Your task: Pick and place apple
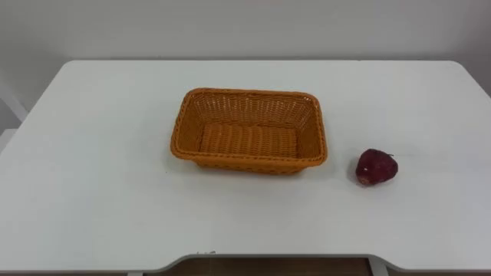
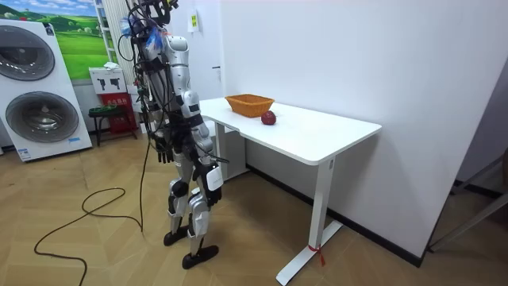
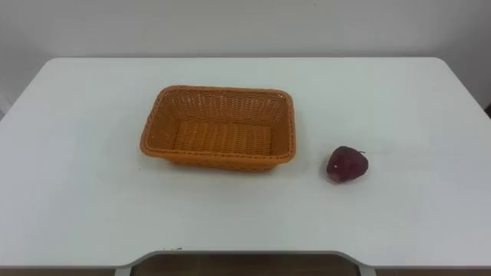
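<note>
Left eye view: a dark red apple (image 1: 376, 167) lies on the white table (image 1: 92, 169), on the right side and towards the near edge. It sits just to the right of an orange wicker basket (image 1: 249, 94) without touching it, with a strip of bare tabletop between them. The rectangular basket stands upright near the middle of the table, its long side running left to right.

In the room view the robot stands on the wooden floor just off the table's near edge, upright, with both arms hanging down. Its left hand (image 2: 163, 150) hangs by its hip on the room view's left and its right hand (image 2: 212, 176) by its thigh. Both are below the tabletop and well apart from the apple. They are too small there to tell how far open they are
</note>
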